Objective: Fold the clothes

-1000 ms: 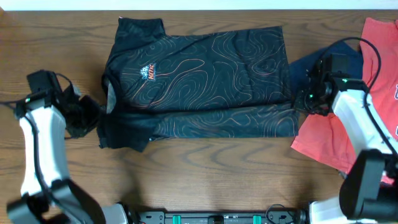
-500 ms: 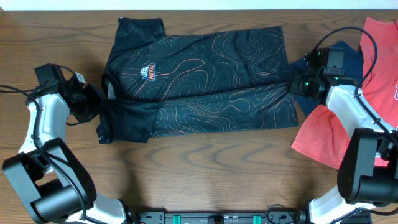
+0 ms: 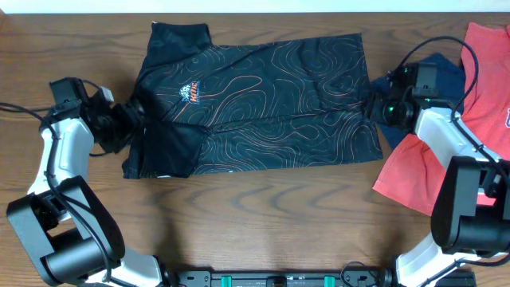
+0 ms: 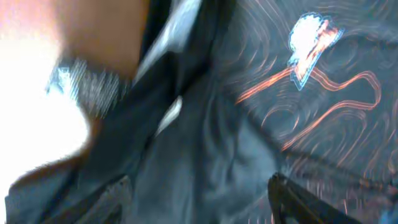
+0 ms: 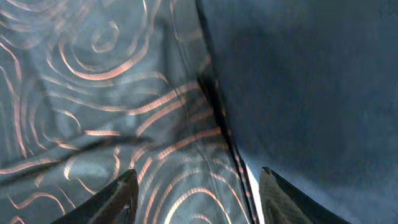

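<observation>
The clothes, a black jersey [image 3: 263,88] with orange contour lines and a small chest logo [image 3: 188,94], lie flat mid-table, the lower strip folded up over the body. My left gripper [image 3: 131,119] sits at the jersey's left edge by the sleeve. In the left wrist view the left gripper [image 4: 199,199] is open over rumpled black cloth, the logo [image 4: 311,34] beyond it. My right gripper [image 3: 373,108] is at the jersey's right edge. In the right wrist view the right gripper [image 5: 196,193] is open, straddling the jersey's hem [image 5: 217,124], fingers apart from the cloth.
A plain navy garment [image 3: 446,68] lies just behind the right gripper, filling the right side of the right wrist view as navy cloth [image 5: 311,74]. A red tee [image 3: 406,175] lies at the table's right edge. Brown wooden table [image 3: 263,223] runs along the front.
Both grippers carried the jersey's near edge away from the table front and inward, laying the lower strip over the body. Both jaws then opened and let go of the cloth.
</observation>
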